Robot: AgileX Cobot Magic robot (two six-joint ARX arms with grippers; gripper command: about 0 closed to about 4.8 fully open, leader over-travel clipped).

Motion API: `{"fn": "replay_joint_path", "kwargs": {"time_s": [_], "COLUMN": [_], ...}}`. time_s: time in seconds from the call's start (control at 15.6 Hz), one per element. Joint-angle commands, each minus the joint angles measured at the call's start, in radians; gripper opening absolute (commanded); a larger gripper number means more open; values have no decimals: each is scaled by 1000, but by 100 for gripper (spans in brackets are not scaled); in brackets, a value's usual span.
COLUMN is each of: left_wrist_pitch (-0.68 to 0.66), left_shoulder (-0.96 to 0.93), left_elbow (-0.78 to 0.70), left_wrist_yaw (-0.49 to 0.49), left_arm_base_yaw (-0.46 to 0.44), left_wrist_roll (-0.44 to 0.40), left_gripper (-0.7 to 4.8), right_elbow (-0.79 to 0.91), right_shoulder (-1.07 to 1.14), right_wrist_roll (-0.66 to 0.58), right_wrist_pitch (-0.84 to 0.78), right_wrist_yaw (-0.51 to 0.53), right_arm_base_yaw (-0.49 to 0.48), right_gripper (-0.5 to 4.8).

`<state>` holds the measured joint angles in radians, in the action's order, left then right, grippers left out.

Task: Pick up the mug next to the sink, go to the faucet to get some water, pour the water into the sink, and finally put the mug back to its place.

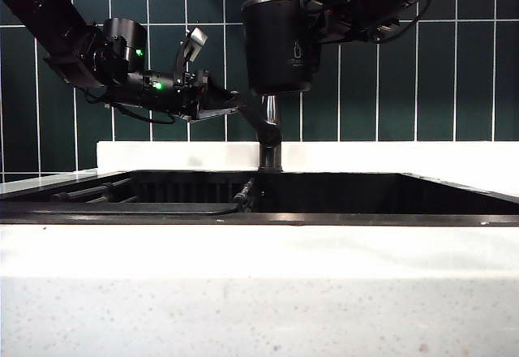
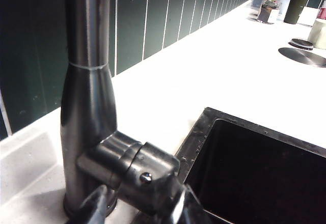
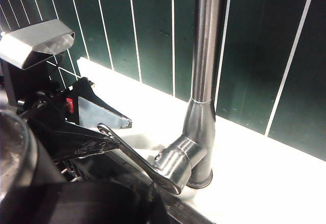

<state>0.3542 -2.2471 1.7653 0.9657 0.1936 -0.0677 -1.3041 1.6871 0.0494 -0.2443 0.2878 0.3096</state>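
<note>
a wide black rectangular recessed sink (image 1: 365, 203) with a dark rim fills the middle of the exterior view, set in a white speckled counter (image 1: 259, 292) before a wall of dark green glossy tiles (image 1: 405, 73); a slatted rack and dark bars (image 1: 105, 193) lie inside the basin toward nine o'clock; the tall slim dark-metal faucet (image 1: 270, 142) stands at the back rim, at the centre, its pipe rising toward twelve o'clock behind the mug; the matte black cylindrical mug (image 1: 277, 45) with a silvery metal rim and a small white logo hangs upright high above the sink, directly over the faucet's base; the right gripper (image 1: 324, 8) reaches in from one o'clock and is clamped tight on the mug's side near the rim; the left gripper (image 1: 223, 105) comes in from ten o'clock, lower than the mug, its jaws partly open around the faucet's grey angled lever handle (image 3: 135, 155); whether the fingers press the lever cannot be told; in the left wrist view the faucet's body (image 2: 89, 107) and lever hub (image 2: 137, 173) sit very close, with two dark fingertips (image 2: 94, 208) on either side of the hub; far along the counter stand small potted plants (image 2: 295, 0).
</note>
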Motion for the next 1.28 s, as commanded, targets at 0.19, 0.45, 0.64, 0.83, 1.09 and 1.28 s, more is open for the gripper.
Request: {"fn": "replay_joint_path", "kwargs": {"time_s": [0.19, 0.45, 0.64, 0.83, 1.09, 1.28], "left_wrist_pitch": [7, 14, 22, 22, -51, -272], "left_shoulder": [2, 2, 3, 16, 151, 288], "left_elbow": [3, 4, 4, 4, 3, 1], "left_wrist_yaw": [-73, -232, -324, -185, -26, -77], "left_arm_base_yaw": [1, 1, 1, 1, 0, 1], "left_wrist_roll": [-39, -41, -27, 24, 76, -31], "left_gripper": [184, 184, 184, 184, 186, 221], "right_elbow": [-10, -10, -10, -10, -10, -11], "right_shoulder": [-13, -13, -13, -13, -14, -32], "right_wrist_roll": [-10, -3, 1, 8, 62, 111], "right_wrist_pitch": [-51, -51, -49, -37, -35, -8], "right_wrist_yaw": [3, 3, 3, 3, -2, -59], "right_arm_base_yaw": [2, 2, 2, 1, -2, -27], "right_gripper": [-3, -3, -3, -3, -3, -3]}}
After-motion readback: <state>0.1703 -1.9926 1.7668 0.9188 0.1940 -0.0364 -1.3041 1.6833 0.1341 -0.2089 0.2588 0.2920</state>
